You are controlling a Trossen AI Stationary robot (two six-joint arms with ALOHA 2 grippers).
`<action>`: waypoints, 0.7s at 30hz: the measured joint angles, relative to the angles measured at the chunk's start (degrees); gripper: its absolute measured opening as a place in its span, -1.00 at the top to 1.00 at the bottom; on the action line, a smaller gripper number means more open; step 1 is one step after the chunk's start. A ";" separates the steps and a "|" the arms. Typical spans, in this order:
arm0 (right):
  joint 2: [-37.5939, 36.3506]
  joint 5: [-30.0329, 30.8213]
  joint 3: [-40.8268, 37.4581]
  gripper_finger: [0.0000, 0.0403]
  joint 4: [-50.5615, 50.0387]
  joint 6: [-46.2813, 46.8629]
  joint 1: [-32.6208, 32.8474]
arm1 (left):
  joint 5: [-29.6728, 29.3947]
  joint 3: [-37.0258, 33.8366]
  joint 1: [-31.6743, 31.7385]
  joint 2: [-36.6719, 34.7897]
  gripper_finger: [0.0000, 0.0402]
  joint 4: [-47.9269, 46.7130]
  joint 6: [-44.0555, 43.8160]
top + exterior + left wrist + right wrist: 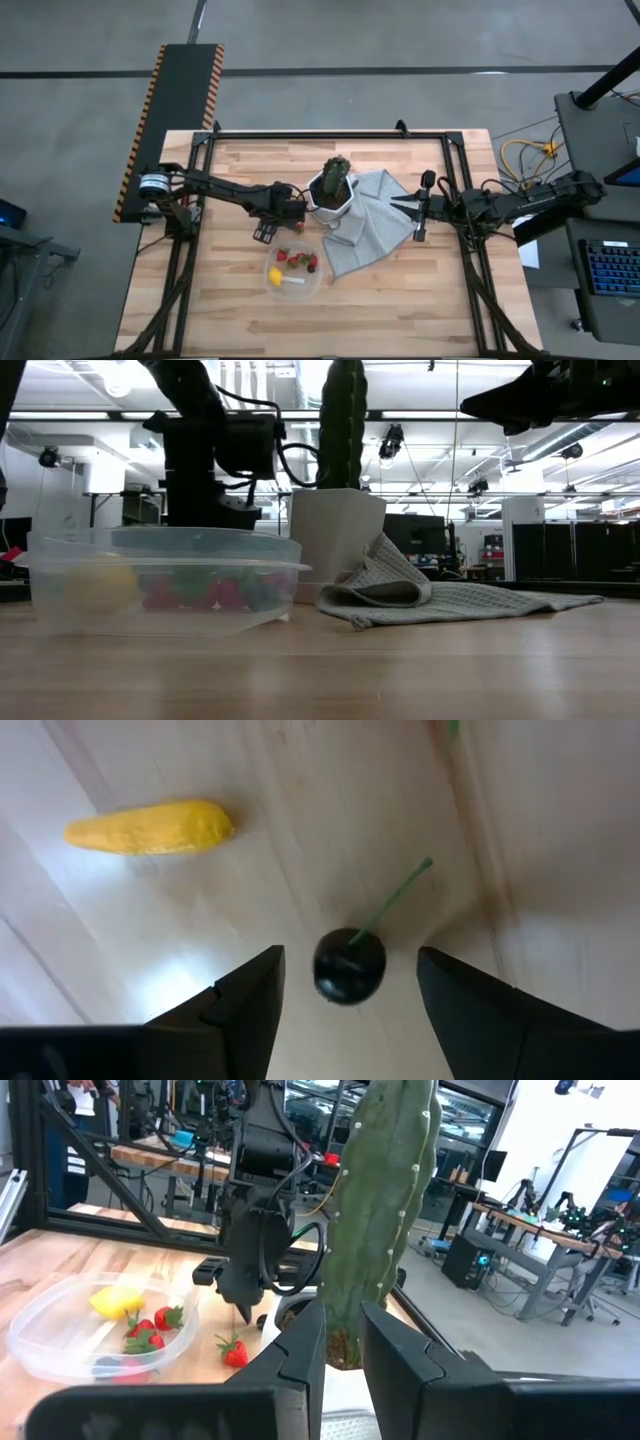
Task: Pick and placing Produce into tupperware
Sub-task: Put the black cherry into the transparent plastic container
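From above I see my left gripper (291,212) beside the cactus pot (331,195), just above the tupperware (293,269), which holds strawberries (300,260) and a lemon (275,274); my right gripper (402,204) waits over the grey cloth (370,225). At table height the tupperware (160,580) sits left of the pot (338,540). My left wrist shows fingers (245,1010) spread wide, empty, straddling a dark cherry (349,965) near a yellow piece (150,827). My right wrist shows narrowly parted, empty fingers (300,1355) and one strawberry (234,1351) outside the container.

Clear plastic tupperware (293,272), waffle-weave cloth (370,222), wooden table (400,300).
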 joint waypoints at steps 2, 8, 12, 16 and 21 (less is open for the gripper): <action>0.02 0.00 0.00 0.72 0.00 0.00 0.00 | -0.05 0.11 0.00 -0.07 -0.07 0.50 0.78; 0.00 0.00 0.00 0.72 0.00 0.02 0.00 | -0.16 -0.13 0.00 0.35 -0.07 0.99 1.12; 0.02 0.00 0.00 0.72 -0.04 0.00 0.00 | -0.13 -0.13 0.00 0.33 -0.07 1.04 1.00; 0.02 0.00 0.00 0.72 -0.08 0.00 0.00 | -0.14 -0.13 0.00 0.33 -0.07 1.06 1.04; 0.02 0.02 0.00 0.72 -0.09 0.00 0.00 | -0.23 -0.15 0.01 0.40 -0.07 1.19 1.07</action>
